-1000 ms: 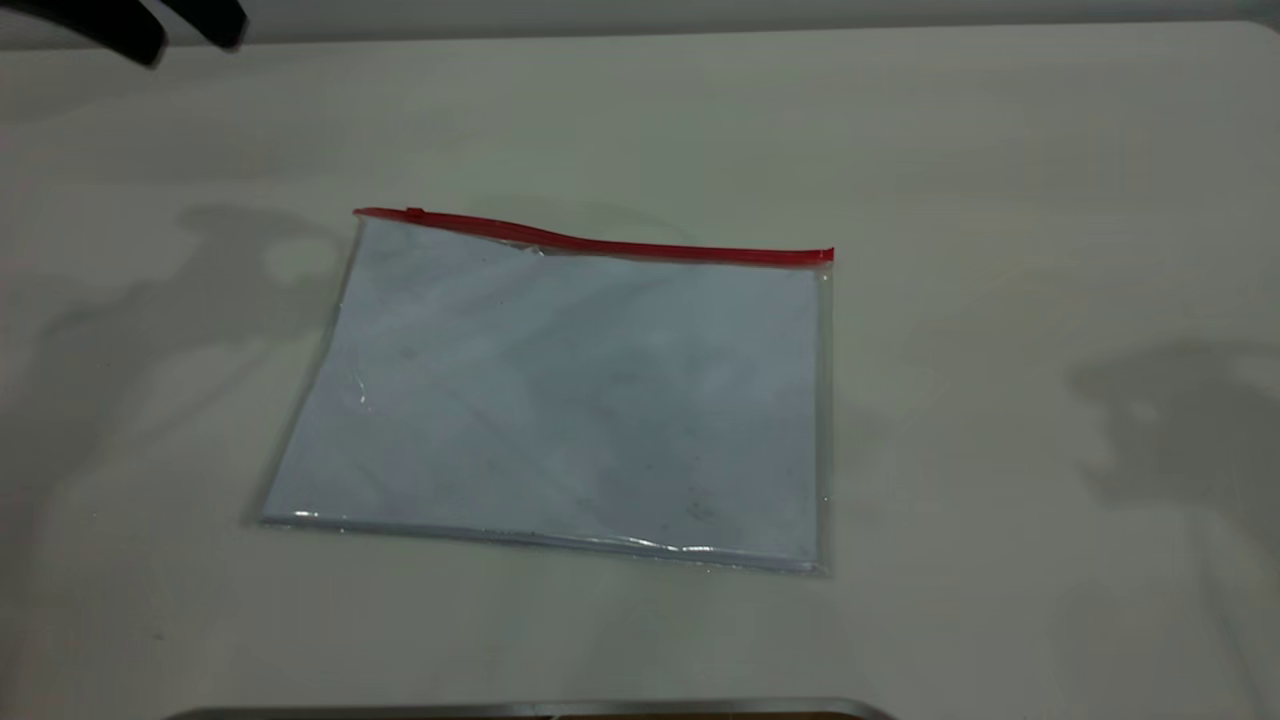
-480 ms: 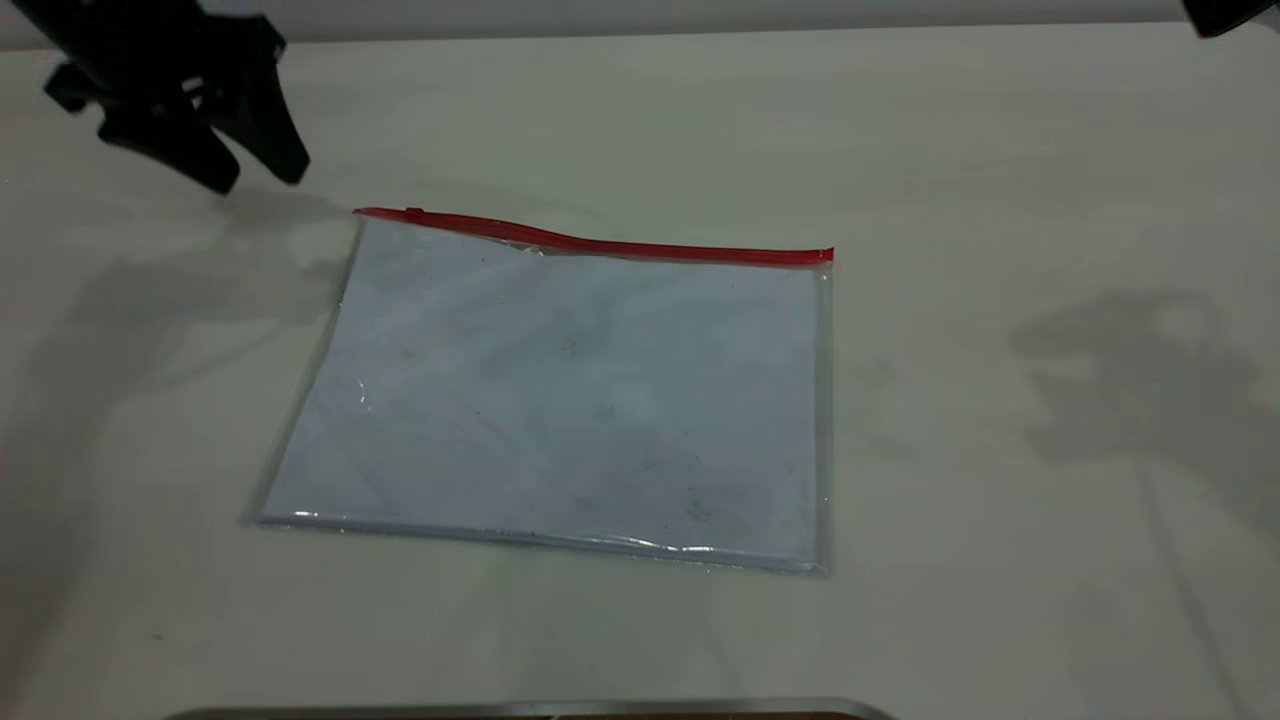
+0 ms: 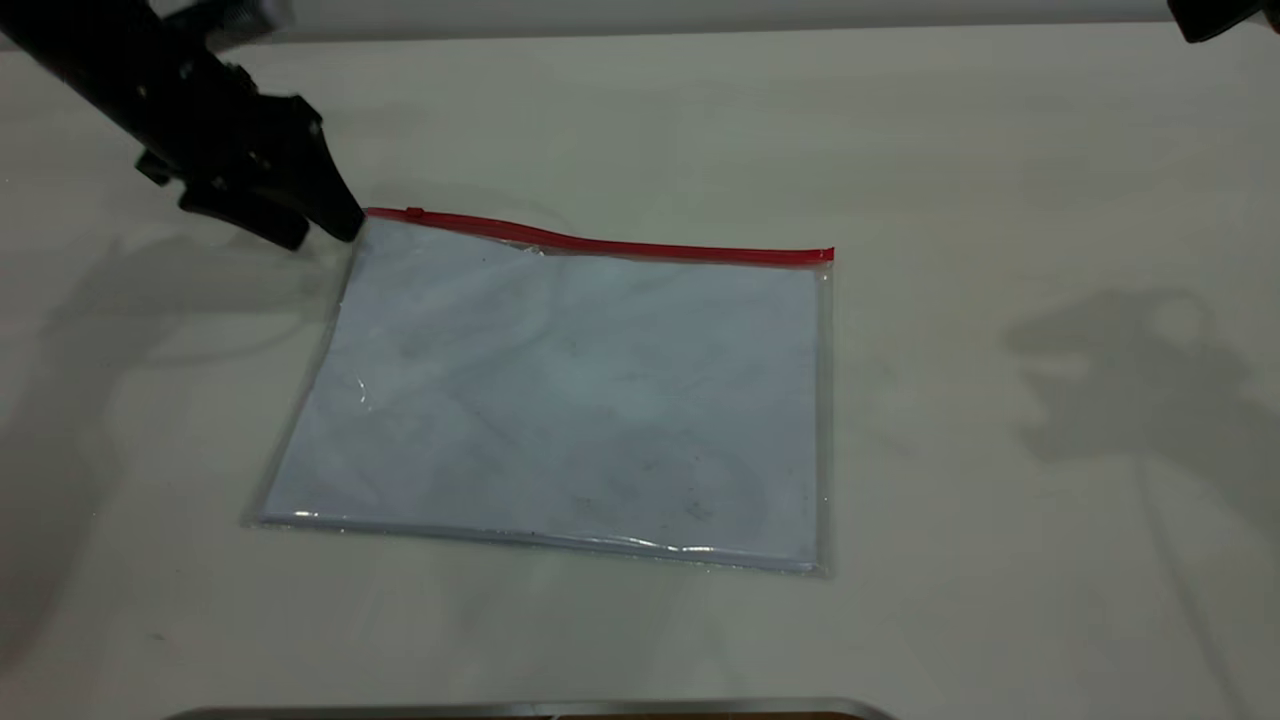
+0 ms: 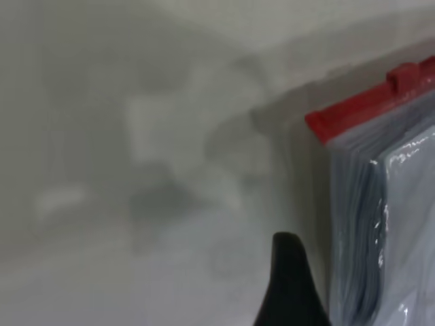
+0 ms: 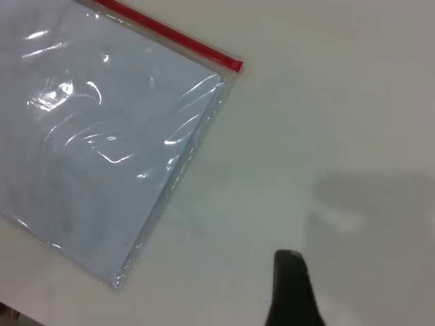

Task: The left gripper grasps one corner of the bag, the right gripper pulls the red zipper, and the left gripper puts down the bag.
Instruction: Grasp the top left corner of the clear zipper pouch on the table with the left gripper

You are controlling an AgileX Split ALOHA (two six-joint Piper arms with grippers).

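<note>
The bag [image 3: 570, 400] lies flat on the table, a clear pouch with a smudged white sheet inside. The red zipper [image 3: 620, 243] runs along its far edge, with the slider tab [image 3: 413, 212] near the left end. My left gripper [image 3: 322, 234] is open and low over the table, its fingertips right beside the bag's far-left corner [image 3: 365, 215]. In the left wrist view one finger [image 4: 289, 285] sits next to the corner [image 4: 319, 128] and the bag's side edge [image 4: 360, 224]. My right gripper [image 3: 1210, 15] hangs high at the far right, open, away from the bag; one finger [image 5: 292, 292] shows over bare table.
The white table [image 3: 1000, 150] spreads all round the bag. A metal edge [image 3: 530, 708] runs along the near side. The bag's far-right corner [image 5: 234, 66] shows in the right wrist view.
My left gripper has come down and to the right, from the far-left corner of the view to the bag's far-left corner. The right gripper has entered at the top right. The bag has not moved.
</note>
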